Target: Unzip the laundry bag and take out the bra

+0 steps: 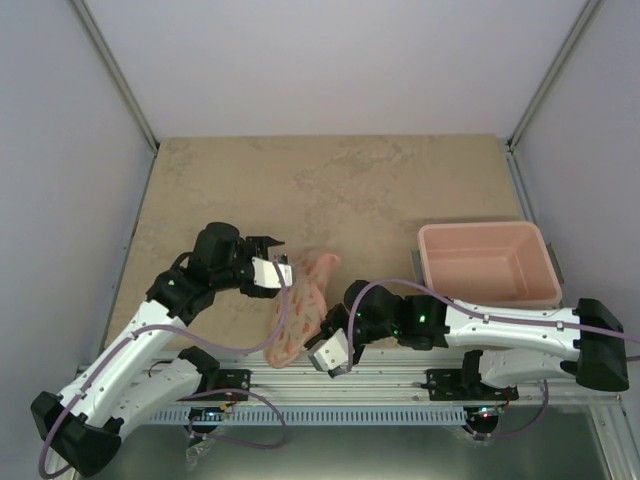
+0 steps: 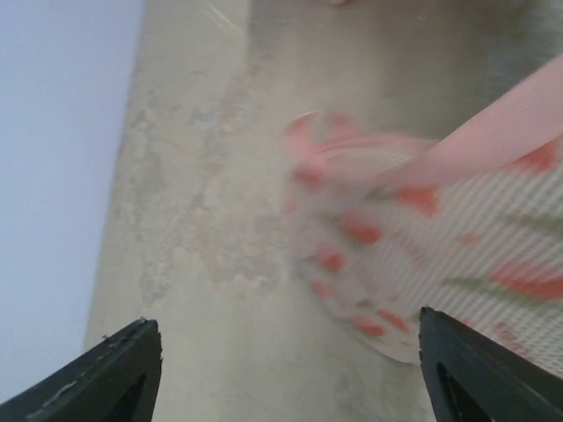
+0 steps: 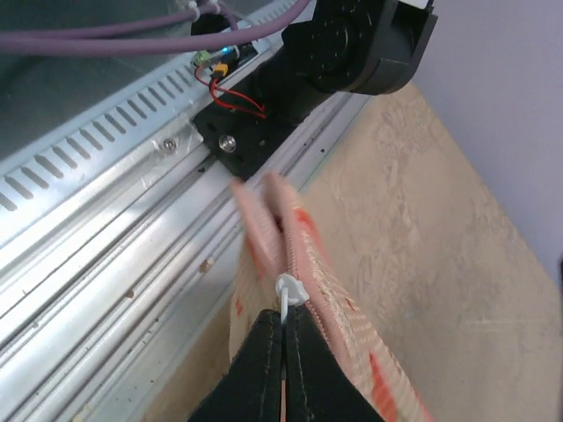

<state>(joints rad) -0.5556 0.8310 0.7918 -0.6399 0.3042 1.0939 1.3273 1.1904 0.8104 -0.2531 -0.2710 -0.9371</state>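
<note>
The laundry bag point(image 1: 303, 305), cream with orange-pink print and a pink zip rim, stands on edge near the table's front between both arms. My left gripper point(image 1: 282, 262) is at the bag's upper end, just left of it. In the left wrist view this gripper point(image 2: 290, 374) is open with only bare table between its fingers point(image 2: 119, 374). The bag point(image 2: 440, 255) lies ahead and to the right, blurred. My right gripper point(image 3: 283, 332) is shut on the white zip pull point(image 3: 291, 293) at the bag's pink zip rim point(image 3: 330, 290), near the bag's lower end point(image 1: 290, 348). The bra is hidden.
A pink rectangular plastic tub point(image 1: 490, 262) sits at the right of the table, beyond the right arm. The metal rail point(image 3: 132, 202) at the table's front edge runs close beside the bag's lower end. Grey walls bound the table on the left, right and back.
</note>
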